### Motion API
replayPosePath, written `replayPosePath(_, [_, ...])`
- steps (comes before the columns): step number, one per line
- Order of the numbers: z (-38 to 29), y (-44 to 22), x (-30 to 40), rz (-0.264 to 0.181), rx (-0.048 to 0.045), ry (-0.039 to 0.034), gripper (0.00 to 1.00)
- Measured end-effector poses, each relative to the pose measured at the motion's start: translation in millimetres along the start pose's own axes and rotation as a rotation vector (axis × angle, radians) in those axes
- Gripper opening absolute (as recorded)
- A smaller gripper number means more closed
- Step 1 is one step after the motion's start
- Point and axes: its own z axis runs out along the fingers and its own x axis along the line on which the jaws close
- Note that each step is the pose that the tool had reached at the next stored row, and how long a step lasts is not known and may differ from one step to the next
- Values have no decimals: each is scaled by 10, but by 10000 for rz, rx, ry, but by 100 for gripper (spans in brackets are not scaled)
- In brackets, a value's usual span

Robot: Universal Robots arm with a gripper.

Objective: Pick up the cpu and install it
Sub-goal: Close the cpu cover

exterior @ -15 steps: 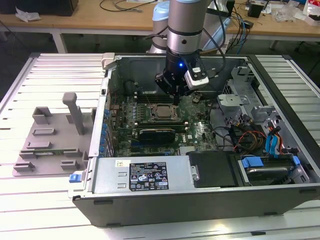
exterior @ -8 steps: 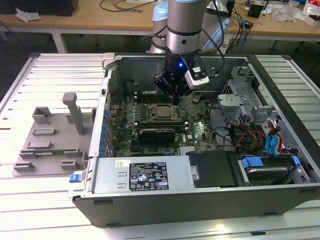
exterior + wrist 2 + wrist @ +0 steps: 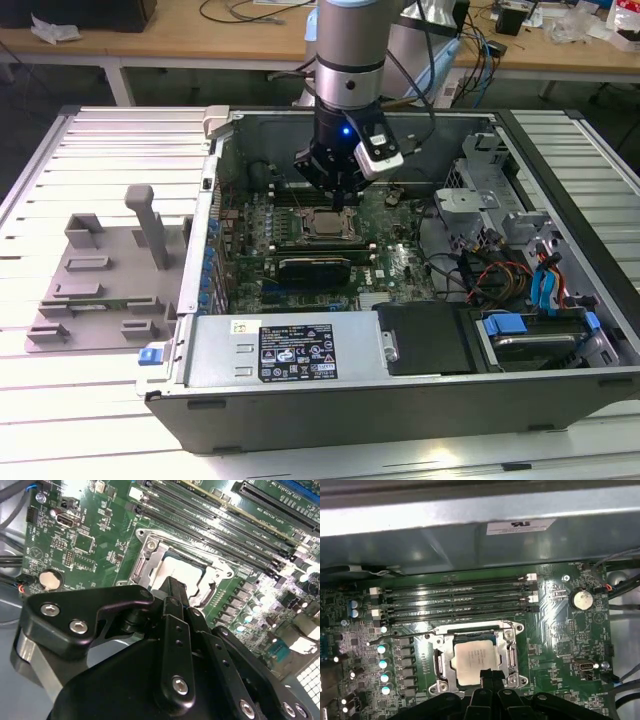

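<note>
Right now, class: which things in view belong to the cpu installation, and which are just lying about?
Job: cpu; socket around it.
Lying about: memory slots; coin battery; grey fixture; power supply.

The cpu (image 3: 475,660) lies in the socket (image 3: 513,655) on the motherboard (image 3: 555,630), inside the case (image 3: 300,415); my gripper (image 3: 490,673) hangs just over it; memory slots (image 3: 455,598) run beside the socket.

Open computer case (image 3: 400,412), grey jig (image 3: 100,290) alongside
</note>
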Motion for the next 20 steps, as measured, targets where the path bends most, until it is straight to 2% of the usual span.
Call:
replayPosePath(4, [37,-36,102,-340,-8,-6,11])
replayPosePath(10, [104,-76,172,-563,-14,-10,11])
replayPosePath(11, [124,-86,218,-653,-15,-11,11])
replayPosePath(15, [145,-95,310,-762,-20,-14,11])
replayPosePath(18, [145,-95,311,-769,-18,-13,11])
replayPosePath(20, [168,-99,358,-787,-25,-14,11])
